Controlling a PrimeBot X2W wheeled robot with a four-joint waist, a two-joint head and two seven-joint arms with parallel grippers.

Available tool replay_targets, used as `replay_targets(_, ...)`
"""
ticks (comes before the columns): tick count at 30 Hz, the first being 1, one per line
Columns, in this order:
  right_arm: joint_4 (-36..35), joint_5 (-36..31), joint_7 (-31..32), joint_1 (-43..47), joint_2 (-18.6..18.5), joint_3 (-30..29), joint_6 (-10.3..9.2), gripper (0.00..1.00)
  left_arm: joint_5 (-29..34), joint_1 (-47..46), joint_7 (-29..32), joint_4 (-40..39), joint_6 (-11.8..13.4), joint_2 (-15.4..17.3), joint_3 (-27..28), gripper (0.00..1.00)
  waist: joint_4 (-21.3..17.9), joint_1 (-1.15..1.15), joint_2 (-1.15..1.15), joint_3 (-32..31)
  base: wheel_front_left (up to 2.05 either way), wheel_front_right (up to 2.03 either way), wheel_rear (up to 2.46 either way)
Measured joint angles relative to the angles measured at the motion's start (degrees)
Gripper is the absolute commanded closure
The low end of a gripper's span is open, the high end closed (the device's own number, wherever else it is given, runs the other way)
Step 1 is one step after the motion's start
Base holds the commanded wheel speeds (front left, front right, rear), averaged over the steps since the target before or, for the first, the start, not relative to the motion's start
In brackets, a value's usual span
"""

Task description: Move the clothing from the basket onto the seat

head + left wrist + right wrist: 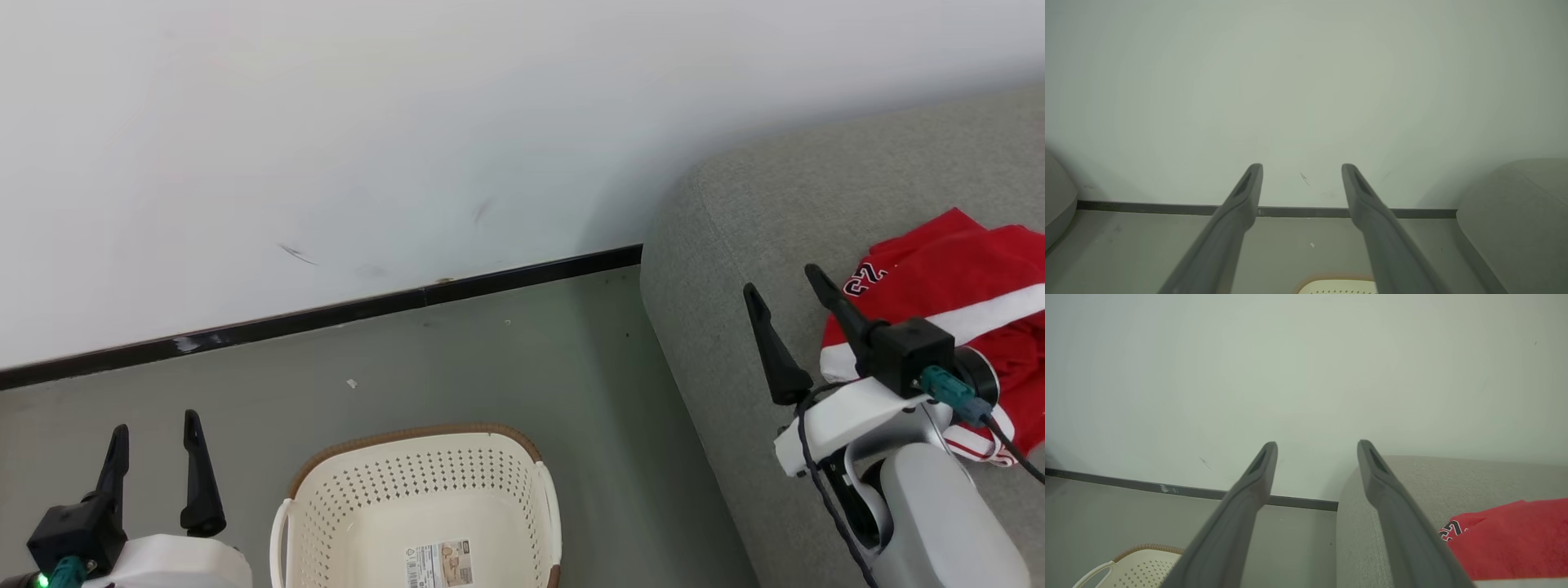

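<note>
white wall [326, 122], dark baseboard [326, 314], grey-green floor [490, 367]. basket [408, 433] sits on the floor at the bottom of the head view. the part in frame is bare down to the label [438, 563]; its near end is cut off, so can't confirm it's fully empty.

clothing [963, 278] lies bunched on the seat [735, 245], well in from the rounded corner, with the "23" print [865, 280] facing up. part of it runs off the right edge.

right gripper [780, 279] is over the seat just beside the pile, 2 fingers spread wide, nothing between them. right wrist view agrees: clear gap, red fabric [1506, 539] off to one side. left gripper [156, 422] is low beside the basket, also wide open and empty.

my read: drop looks done, step in hand is clearing the right arm.
- lift up first, then swing toward the basket
- the white band runs close under the wrist and cable, so snag risk there
- don't close the fingers near the fabric
- tilt the head down and check the basket's hidden end before calling it finished
</note>
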Motion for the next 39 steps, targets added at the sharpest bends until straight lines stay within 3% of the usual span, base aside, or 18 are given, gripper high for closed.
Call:
replay_targets(20, -5.3, -1.6, 0.0, 14.0, 1.3, -3.3, 0.0, 0.0, 0.2, 2.2, -0.1, 2.2, -0.9, -1.0, -2.2, 0.0, 6.9, 0.0, 0.0, -4.6, 0.0, 0.0, 0.0)
replay_targets(39, -9.1, 1.2, 0.0, 18.5, 1.4, -2.6, -0.01, 0.0, 1.2, 2.1, -0.1, 3.1, -1.5, -1.0, -4.1, 0.0, 8.9, 0.0, 0.0, -5.7, 0.0, 0.0, 0.0)
